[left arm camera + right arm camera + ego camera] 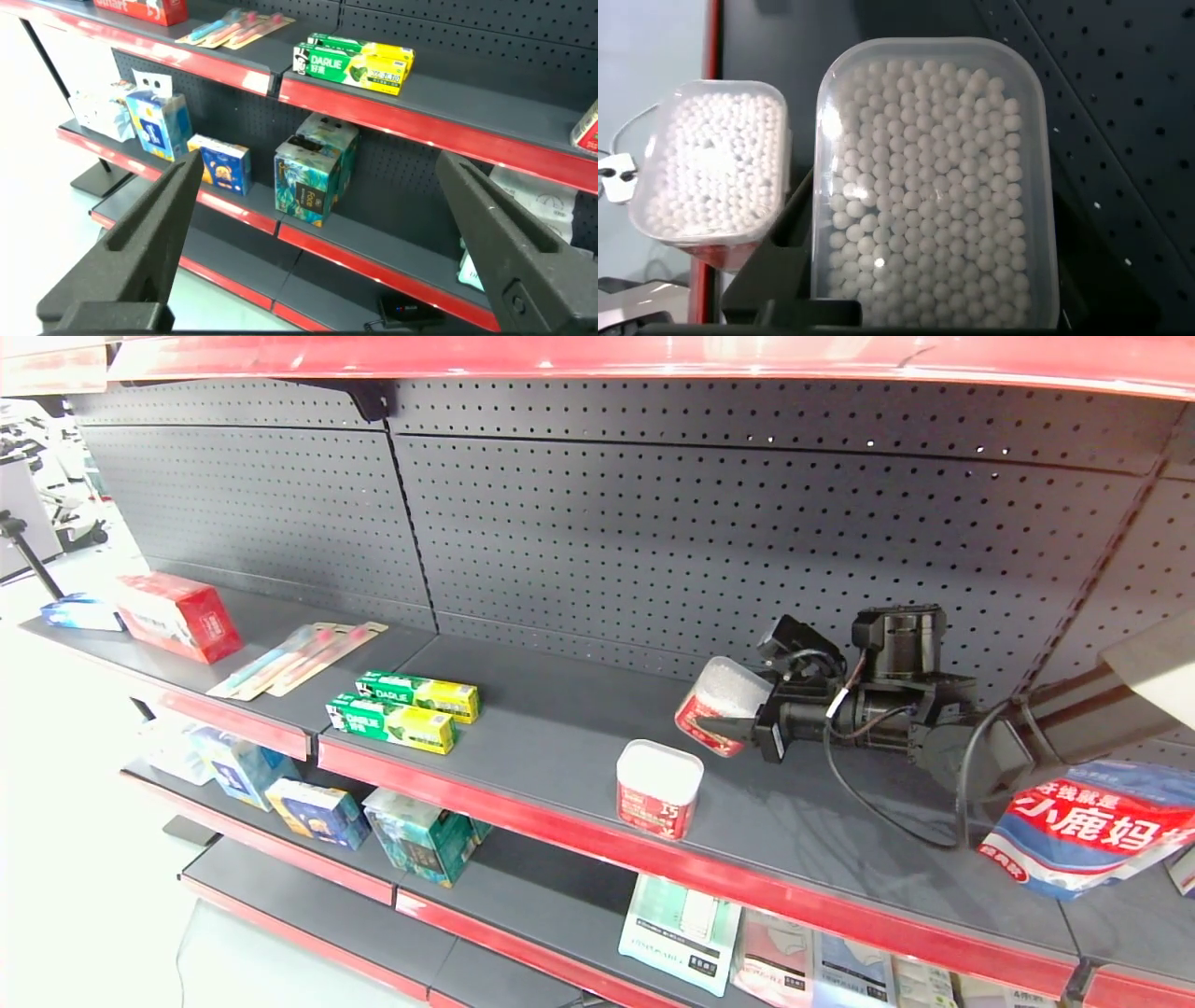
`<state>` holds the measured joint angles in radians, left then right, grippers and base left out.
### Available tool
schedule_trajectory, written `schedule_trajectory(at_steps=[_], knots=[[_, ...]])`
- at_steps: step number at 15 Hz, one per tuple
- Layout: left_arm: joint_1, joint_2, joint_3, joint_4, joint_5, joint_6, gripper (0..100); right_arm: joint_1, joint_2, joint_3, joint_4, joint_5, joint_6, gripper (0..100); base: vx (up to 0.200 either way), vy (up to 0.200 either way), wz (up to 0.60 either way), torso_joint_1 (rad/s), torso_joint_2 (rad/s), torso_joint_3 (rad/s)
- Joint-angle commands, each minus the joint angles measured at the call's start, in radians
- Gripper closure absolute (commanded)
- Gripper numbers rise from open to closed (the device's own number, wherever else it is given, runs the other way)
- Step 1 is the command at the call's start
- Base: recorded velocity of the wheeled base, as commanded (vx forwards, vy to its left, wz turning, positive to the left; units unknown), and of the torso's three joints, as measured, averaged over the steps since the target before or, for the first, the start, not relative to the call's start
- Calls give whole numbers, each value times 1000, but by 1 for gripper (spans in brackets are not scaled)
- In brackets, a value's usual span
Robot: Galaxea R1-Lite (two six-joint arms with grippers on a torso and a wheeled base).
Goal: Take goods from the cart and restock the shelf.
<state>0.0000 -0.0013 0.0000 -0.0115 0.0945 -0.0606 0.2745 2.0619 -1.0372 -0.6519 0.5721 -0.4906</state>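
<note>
The grey shelf (560, 747) with a red front edge runs across the head view, and a dotted dark back wall (653, 523) stands behind it. At its right end lies a blue and white bag (1092, 831). The right gripper (758, 711) is over the board, left of this bag, and its jaws are closed on a clear tub (719, 702) full of small white balls. This tub is tilted, with the clear top up and toward the right, close over the middle of the board; I cannot tell if it touches. In the right wrist view the same tub (934, 177) sits between the dark fingers.

A red box (175, 616) lies far left, beside a blue pack (82, 612). Flat toothbrush packs (299, 658) are right of it, then two green and yellow toothpaste boxes (403, 709), side by side.

A second tub (657, 788) stands upright at the front edge, just left of and in front of the held one.

The left gripper (318, 161) has its jaws wide apart and holds nothing, facing a teal box (308, 196) on a lower board.
</note>
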Motion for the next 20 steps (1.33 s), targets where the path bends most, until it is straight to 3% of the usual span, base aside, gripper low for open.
schedule_trajectory(at_steps=[1,5,20], knots=[[0,1,0,-1,-1,-1,0,-12,23,-10,0,37,0,100,0,0,0,0,0,0],[0,1,0,-1,-1,-1,0,-34,46,-20,0,97,0,100,0,0,0,0,0,0],[0,1,0,-1,-1,-1,0,-63,130,-52,0,163,0,100,0,0,0,0,0,0]])
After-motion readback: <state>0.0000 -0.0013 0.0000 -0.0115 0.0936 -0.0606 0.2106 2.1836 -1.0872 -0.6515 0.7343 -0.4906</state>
